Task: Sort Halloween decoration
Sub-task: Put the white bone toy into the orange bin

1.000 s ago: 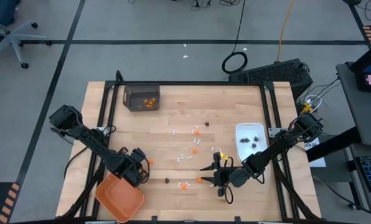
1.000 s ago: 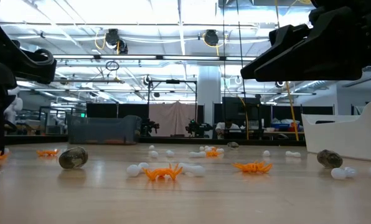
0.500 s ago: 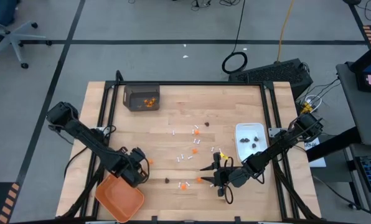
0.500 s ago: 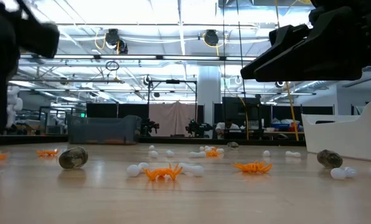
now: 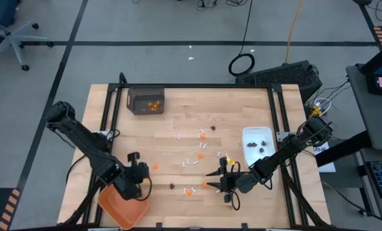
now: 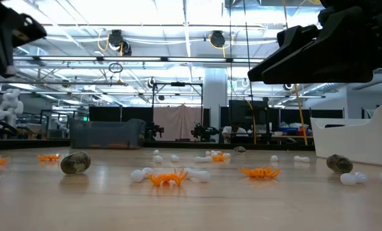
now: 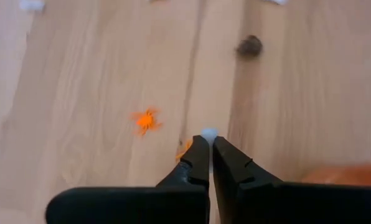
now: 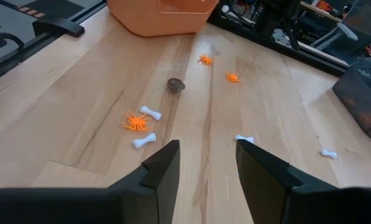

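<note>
Wood-plank table point(image 5: 178, 112) carries all things, seen from the high view, going left to right.

Orange plastic tray point(image 5: 122, 206) sits at abt 7 o'clock of the table, at the near left corner. Left gripper point(image 5: 137, 183) is just above its edge; in the left wrist view its two dark fingers point(image 7: 197, 163) are pressed together, closed, w/ a small orange bit point(image 7: 183, 148) and a tiny white piece point(image 7: 208, 132) at the tips. If they are really pinched I cannot tell. One more orange spider-like bit point(image 7: 146, 119) lies on the wood near, not touching.

Dark transparent bin point(image 5: 145, 100) stands at abt 11 o'clock and holds some orange pieces.

Halloween decoration point(image 5: 200, 154) is scattered over the table centre: small white sticks, orange bits, dark brown-black bits, most apart from each other. In the low view one orange bit point(image 6: 168, 178) lies between white sticks.

Right gripper point(image 5: 211, 173) is at abt 5 o'clock, low over the wood. Its fingers point(image 8: 164, 171) stand apart, open, nothing between them in the right wrist view.

White rectangular dish point(image 5: 257, 145) is at abt 3 o'clock, w/ a few dark bits inside.
</note>
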Motion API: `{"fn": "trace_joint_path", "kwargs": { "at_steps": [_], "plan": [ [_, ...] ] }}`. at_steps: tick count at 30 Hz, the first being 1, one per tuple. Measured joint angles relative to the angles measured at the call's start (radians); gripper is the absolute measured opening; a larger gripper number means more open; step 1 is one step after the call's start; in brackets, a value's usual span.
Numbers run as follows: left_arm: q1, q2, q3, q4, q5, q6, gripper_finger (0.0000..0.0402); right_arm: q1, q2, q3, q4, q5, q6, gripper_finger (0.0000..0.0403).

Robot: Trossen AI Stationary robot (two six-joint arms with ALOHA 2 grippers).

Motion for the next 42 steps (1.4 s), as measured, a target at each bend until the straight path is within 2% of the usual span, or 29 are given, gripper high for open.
{"fn": "trace_joint_path", "kwargs": {
  "at_steps": [5,12,18,24,29,33,42],
  "plan": [
    [-0.005,0.000,0.007,0.001,0.000,0.163,0.0001,0.000,0.000,0.000,0.000,0.000,0.000,0.0141],
    [-0.005,0.000,0.007,0.010,-0.004,0.161,0.0001,0.000,0.000,0.000,0.001,0.000,0.000,0.0141],
    [-0.005,0.000,0.007,0.114,0.010,0.159,0.0001,0.000,0.000,0.000,0.001,0.000,0.000,0.0141],
    [-0.005,0.000,0.055,0.094,0.086,-0.074,0.0001,0.000,0.000,0.000,0.001,0.000,0.000,0.0141],
    [-0.050,0.000,0.074,0.096,0.142,-0.112,0.0001,0.000,0.000,0.000,-0.001,0.000,0.000,0.0141],
    [-0.092,-0.001,0.074,0.091,0.200,-0.210,0.0001,0.000,0.000,0.000,0.000,0.000,0.004,0.0141],
    [-0.198,0.011,0.074,0.085,0.215,-0.425,0.0001,0.000,0.000,0.000,-0.001,0.000,0.011,0.0141]
  ]
}}
